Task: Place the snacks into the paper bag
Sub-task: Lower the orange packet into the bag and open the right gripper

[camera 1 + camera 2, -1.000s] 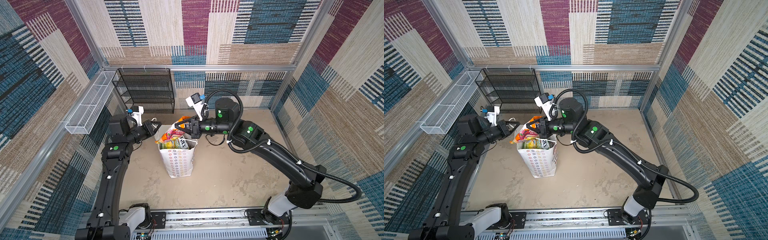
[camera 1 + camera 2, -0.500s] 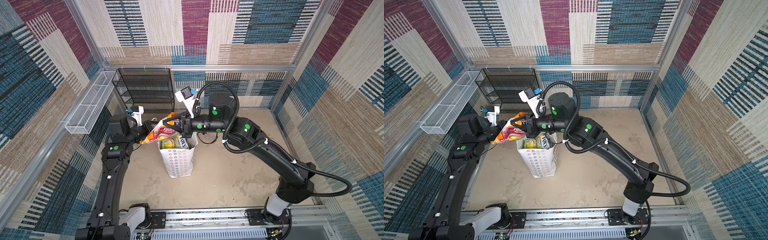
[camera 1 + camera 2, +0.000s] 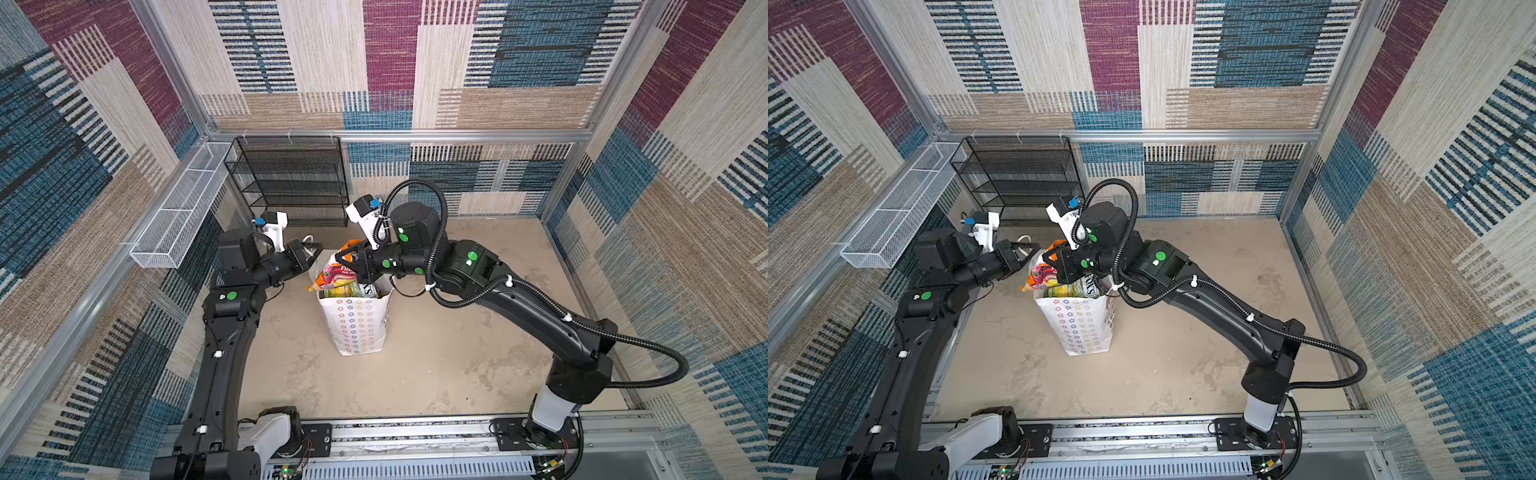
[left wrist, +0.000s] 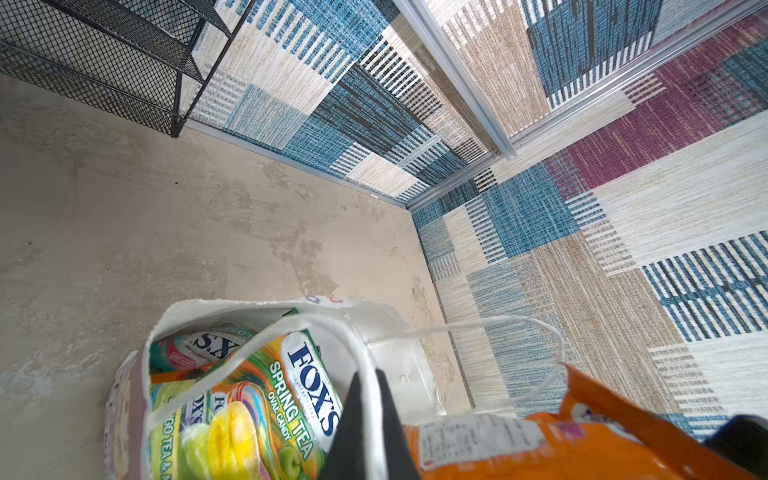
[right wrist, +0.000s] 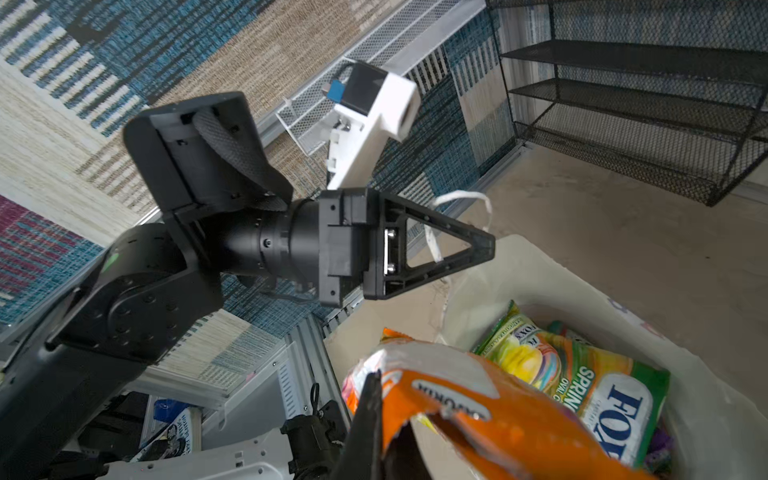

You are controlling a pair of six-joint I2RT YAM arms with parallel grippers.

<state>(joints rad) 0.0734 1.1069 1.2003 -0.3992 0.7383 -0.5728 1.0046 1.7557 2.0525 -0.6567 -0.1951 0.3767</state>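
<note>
The white star-printed paper bag (image 3: 357, 328) (image 3: 1084, 328) stands upright mid-floor, its mouth full of snacks. A green "Spring Tea" packet (image 4: 291, 390) (image 5: 582, 382) lies on top. My right gripper (image 3: 344, 261) (image 3: 1052, 258) (image 5: 390, 399) is shut on an orange snack packet (image 3: 332, 275) (image 3: 1040, 276) (image 5: 498, 419). The packet hangs tilted over the left side of the bag's mouth, partly outside the rim. My left gripper (image 3: 316, 248) (image 3: 1034, 249) (image 4: 368, 374) is shut on the bag's white cord handle (image 4: 266, 336), just left of the mouth.
A black mesh shelf rack (image 3: 291, 178) stands against the back wall. A white wire basket (image 3: 183, 216) hangs on the left wall. The aluminium base rail (image 3: 415, 434) runs along the front. Patterned walls close in all sides.
The right gripper swung left and up with the orange packet, then came back right and down, bringing the packet over the bag's left rim. The left gripper has kept its hold on the handle.
</note>
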